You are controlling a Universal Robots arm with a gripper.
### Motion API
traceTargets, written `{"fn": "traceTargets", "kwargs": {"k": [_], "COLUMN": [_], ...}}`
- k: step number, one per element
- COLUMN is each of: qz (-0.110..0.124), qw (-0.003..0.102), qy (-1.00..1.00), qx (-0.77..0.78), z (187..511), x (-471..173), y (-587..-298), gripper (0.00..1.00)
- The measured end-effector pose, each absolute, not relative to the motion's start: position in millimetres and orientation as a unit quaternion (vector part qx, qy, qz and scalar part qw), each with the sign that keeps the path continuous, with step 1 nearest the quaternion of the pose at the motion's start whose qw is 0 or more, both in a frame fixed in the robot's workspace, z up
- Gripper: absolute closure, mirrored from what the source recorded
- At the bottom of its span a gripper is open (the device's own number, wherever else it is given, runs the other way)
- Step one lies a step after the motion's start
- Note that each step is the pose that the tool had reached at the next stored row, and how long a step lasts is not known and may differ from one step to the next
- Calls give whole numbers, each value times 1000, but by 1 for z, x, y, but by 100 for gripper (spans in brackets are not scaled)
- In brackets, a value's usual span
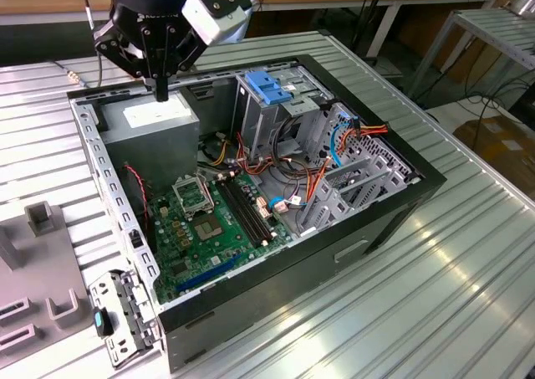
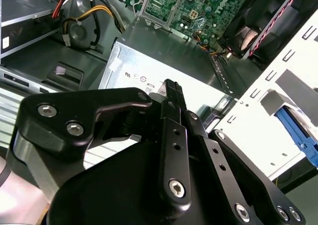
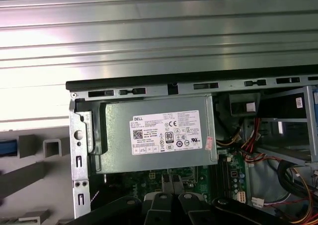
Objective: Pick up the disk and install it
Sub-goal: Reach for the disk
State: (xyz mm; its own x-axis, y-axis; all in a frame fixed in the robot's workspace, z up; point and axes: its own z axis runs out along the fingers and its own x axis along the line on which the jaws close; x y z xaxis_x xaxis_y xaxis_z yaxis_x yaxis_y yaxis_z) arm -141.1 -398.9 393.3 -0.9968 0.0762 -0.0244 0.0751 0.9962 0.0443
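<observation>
My gripper (image 1: 160, 88) hangs over the far left corner of the open computer case (image 1: 393, 203), just above the large grey box with a white sticker (image 1: 155, 124). Its two black fingers are pressed together with nothing between them; in both wrist views the tips (image 2: 171, 86) (image 3: 171, 181) point at that box (image 3: 154, 133). A blue plastic rail (image 2: 298, 135) on a pale body lies outside the case beside a grey block (image 2: 280, 98). This may be the disk's edge, and the rest of it is cut off. A blue strip (image 3: 6, 148) also shows.
Inside the case are the green motherboard (image 1: 209, 220), orange and red cables (image 1: 334, 157), and a metal cage with a light-blue latch (image 1: 272, 90). Grey fixture blocks (image 1: 38, 216) and a loose metal bracket (image 1: 125, 316) lie on the ribbed table (image 1: 435, 304) at the exterior view's left.
</observation>
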Motion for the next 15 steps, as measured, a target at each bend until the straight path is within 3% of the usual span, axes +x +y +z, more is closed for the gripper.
{"fn": "traceTargets", "kwargs": {"k": [15], "qz": [22], "qw": [13], "qy": [999], "qx": [38], "z": [393], "x": [-145], "y": [-399], "gripper": [89]}}
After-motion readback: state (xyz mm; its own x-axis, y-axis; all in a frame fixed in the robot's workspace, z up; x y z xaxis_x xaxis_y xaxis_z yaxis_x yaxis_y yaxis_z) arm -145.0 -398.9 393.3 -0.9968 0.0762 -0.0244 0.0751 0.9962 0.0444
